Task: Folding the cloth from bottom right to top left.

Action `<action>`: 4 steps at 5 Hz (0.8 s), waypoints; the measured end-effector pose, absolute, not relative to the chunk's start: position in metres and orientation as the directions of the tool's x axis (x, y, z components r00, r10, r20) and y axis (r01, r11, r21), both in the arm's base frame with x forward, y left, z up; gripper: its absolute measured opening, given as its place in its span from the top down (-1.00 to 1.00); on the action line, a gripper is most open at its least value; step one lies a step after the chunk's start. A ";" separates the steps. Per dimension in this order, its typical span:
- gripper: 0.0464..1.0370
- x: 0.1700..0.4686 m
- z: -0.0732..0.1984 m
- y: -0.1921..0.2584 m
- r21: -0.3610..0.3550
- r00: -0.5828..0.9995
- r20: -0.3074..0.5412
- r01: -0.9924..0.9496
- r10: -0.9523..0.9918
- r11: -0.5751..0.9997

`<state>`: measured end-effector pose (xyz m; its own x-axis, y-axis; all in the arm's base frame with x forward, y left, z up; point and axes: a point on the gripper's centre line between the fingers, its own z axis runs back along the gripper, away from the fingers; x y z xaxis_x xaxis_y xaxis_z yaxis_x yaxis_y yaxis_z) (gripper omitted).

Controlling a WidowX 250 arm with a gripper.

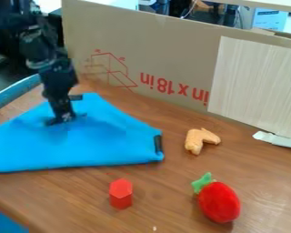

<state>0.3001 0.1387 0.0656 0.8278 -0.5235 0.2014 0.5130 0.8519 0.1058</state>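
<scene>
The hand points down at the blue cloth, whether wide or narrow I cannot tell.

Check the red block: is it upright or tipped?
Upright: the red block stands on end, its hexagonal face up and its side faces showing below.

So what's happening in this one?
A black robot arm has its gripper down at the blue cloth, near its upper part; whether it grips the fabric I can't tell. The cloth lies in a roughly triangular shape, so it may already be folded over. A red block, a red strawberry-like toy and a tan piece sit off the cloth.
</scene>
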 end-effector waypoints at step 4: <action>0.99 0.380 0.057 0.190 0.017 0.922 0.117 0.369 -0.369 0.929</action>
